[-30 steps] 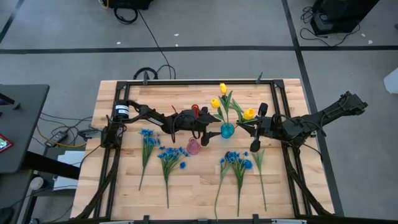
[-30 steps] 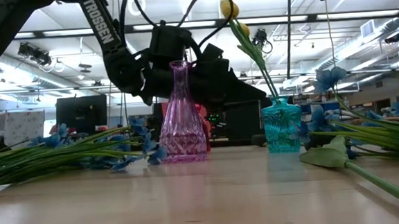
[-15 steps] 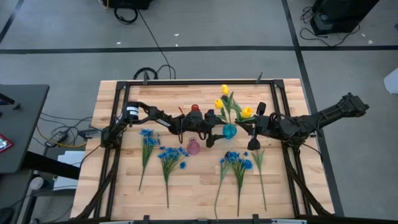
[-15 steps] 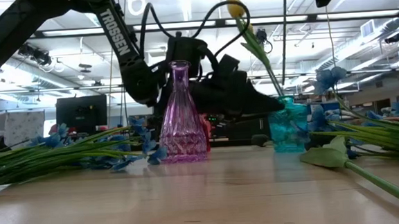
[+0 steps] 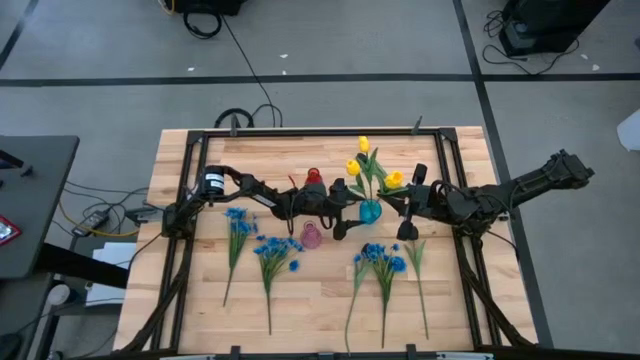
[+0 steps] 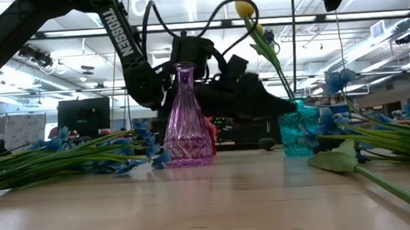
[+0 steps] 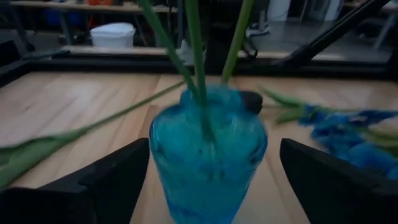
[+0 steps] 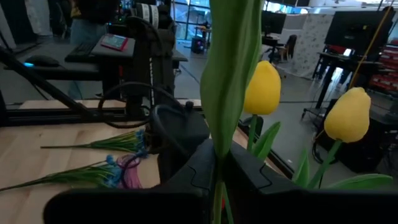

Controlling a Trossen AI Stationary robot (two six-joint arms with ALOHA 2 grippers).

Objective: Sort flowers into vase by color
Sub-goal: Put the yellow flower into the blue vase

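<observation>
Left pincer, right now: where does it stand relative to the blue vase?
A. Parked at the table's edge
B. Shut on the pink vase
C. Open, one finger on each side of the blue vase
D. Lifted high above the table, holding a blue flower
C: the left wrist view shows the blue vase between the spread fingers of the left pincer.

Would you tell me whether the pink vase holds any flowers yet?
Empty: the pink vase shows no stems in its neck, while the teal vase holds yellow tulips.
</observation>
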